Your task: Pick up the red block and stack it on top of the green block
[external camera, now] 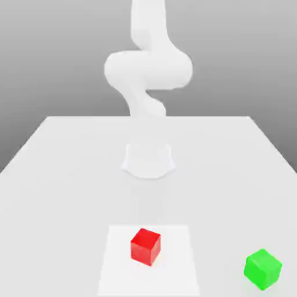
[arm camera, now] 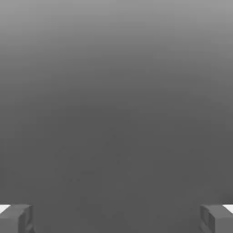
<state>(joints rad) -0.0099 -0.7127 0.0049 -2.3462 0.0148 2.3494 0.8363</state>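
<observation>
Red block [external camera: 145, 246] near the front of the white worktop [external camera: 64, 174], resting on a paler square patch [external camera: 174, 261] and turned a little so one corner faces the camera — nothing touching it. Green block [external camera: 263, 268] well apart from it, off toward the exterior view's right and slightly nearer, also flat on the worktop, clear of the patch. White arm [external camera: 148, 66] rising at the far side behind a round base [external camera: 148, 159], bent in a thick curve and running up out of the top edge. In the hand view, gripper [arm camera: 116, 218] looking onto plain grey background — two grey fingertips [arm camera: 16, 218] at opposite edges, jaws wide apart with nothing between them. Both blocks separate, each on its own spot, neither stacked.
</observation>
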